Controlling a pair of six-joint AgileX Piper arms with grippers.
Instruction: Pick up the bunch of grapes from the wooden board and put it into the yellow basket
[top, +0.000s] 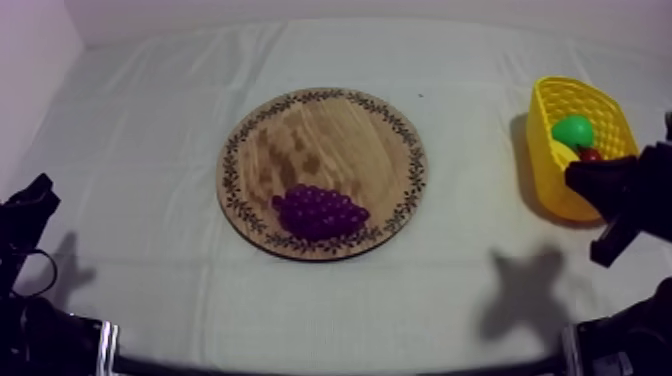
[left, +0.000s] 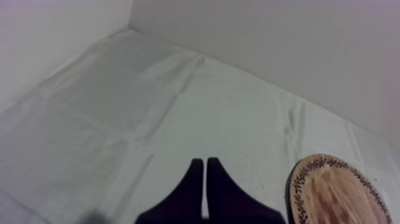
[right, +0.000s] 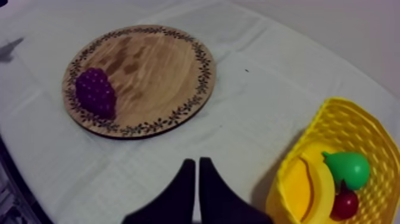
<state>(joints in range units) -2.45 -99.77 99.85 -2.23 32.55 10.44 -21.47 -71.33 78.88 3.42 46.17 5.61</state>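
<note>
Reaching for the bunch of grapes (top: 320, 211) by the rim of the wooden board (top: 320, 130), I should spread my right pincer (right: 196, 161), now pressed together beside the yellow basket (top: 548, 150), and straddle the cluster's middle; left pincer (left: 204, 161) also together.

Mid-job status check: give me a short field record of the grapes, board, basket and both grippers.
grapes: lying on the wooden board, close to its patterned rim, not held
yellow basket: at my right side, holds a pear, a banana and a small red fruit
left gripper: shut on nothing, over the cloth beside the board
right gripper: shut on nothing, beside the basket
task: grapes not yet picked up
</note>
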